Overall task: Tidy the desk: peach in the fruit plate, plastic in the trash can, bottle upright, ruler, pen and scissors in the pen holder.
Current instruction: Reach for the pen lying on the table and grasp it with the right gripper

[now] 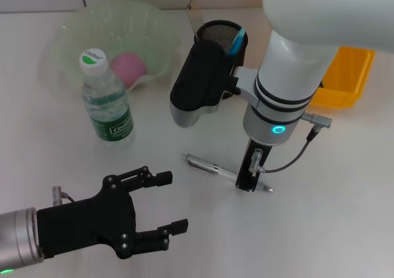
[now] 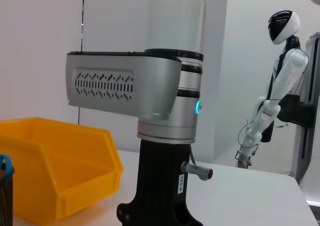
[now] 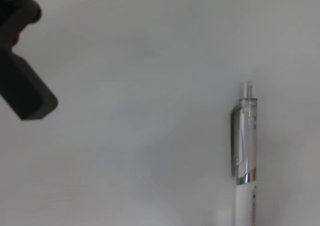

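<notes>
At lower centre, one pen lies under the right gripper, jaws unclear; one bottle stands; left gripper jaws apart.

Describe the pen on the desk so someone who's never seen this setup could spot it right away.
Start at the black mesh pen holder near the back of the white desk, then come toward the robot, past the right end effector pointing down at the surface. The pen lies flat there, partly under that end effector. It is the only slim, silver-and-white stick, unlike the upright water bottle to the left.
</notes>
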`<state>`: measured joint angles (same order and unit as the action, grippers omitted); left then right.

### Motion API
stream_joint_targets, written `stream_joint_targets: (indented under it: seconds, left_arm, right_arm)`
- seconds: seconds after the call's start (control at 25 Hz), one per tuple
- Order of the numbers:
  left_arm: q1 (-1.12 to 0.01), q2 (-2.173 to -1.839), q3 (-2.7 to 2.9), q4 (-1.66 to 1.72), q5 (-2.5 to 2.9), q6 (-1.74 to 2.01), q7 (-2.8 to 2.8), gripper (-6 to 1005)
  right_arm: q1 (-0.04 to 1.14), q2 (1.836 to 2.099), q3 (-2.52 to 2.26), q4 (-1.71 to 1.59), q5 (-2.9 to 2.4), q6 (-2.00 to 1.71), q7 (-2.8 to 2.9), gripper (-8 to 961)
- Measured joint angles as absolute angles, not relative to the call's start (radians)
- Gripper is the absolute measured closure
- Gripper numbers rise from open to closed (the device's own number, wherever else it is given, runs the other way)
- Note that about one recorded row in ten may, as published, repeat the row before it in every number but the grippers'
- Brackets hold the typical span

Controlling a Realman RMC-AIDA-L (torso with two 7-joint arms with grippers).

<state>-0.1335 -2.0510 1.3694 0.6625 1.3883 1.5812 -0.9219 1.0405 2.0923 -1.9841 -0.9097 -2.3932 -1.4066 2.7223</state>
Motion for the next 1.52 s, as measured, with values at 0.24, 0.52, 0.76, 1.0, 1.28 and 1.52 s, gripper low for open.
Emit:
stream_joint_targets:
  seconds: [0.24, 0.52, 0.76, 1.0, 1.28, 1.52]
  left_arm:
    - [-0.133, -2.051, 1.369, 0.662, 1.388, 1.577, -0.922, 214]
    - [-0.133, -2.052, 1.367, 0.661, 1.388, 1.579, -0.921, 214]
    - [-0.133, -2.053, 1.367, 0.661, 1.388, 1.581, -0.921, 214]
    - [-0.135, -2.054, 1.367, 0.661, 1.388, 1.581, -0.92, 214]
    - [-0.136, -2.054, 1.367, 0.661, 1.388, 1.582, -0.92, 214]
    - [-0.14, -2.054, 1.367, 0.661, 1.388, 1.582, -0.92, 214]
  right_arm:
    - [1.044, 2.092, -1.988, -0.9, -2.393, -1.404, 2.723, 751]
    - [1.051, 2.092, -1.988, -0.887, -2.385, -1.404, 2.726, 866]
    - [1.036, 2.092, -1.983, -0.92, -2.388, -1.415, 2.73, 866]
    - [1.031, 2.092, -1.979, -0.921, -2.39, -1.416, 2.731, 867]
    - [1.029, 2.092, -1.976, -0.927, -2.392, -1.417, 2.731, 865]
    - [1.031, 2.092, -1.974, -0.929, -2.393, -1.42, 2.754, 703]
